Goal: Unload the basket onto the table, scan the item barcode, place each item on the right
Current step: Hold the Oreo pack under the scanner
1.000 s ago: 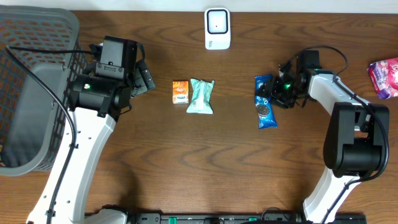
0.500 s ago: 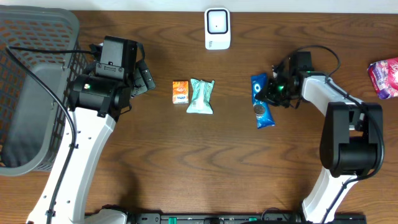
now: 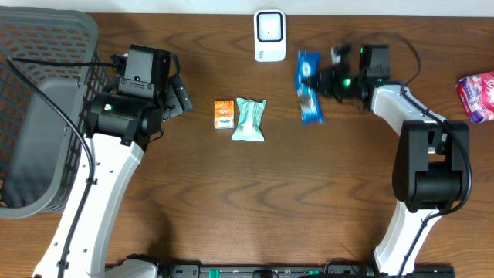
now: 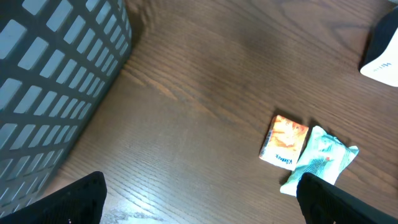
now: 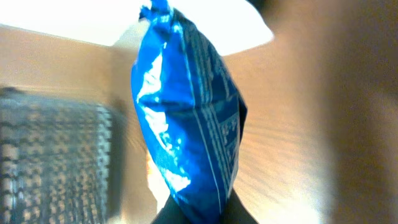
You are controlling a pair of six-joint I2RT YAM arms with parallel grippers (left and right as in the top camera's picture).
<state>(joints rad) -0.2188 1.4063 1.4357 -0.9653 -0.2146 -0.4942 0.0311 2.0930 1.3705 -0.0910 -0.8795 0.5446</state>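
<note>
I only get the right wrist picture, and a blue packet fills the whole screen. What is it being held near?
Observer: Overhead, the right gripper is shut on the blue packet, just right of a white scanner at the table's far edge.
Operator: Is anything else lying on the table?
Observer: An orange box and a mint-green pouch lie side by side mid-table.
Operator: And the other arm?
Observer: The left gripper hangs open and empty beside a grey basket.
</note>
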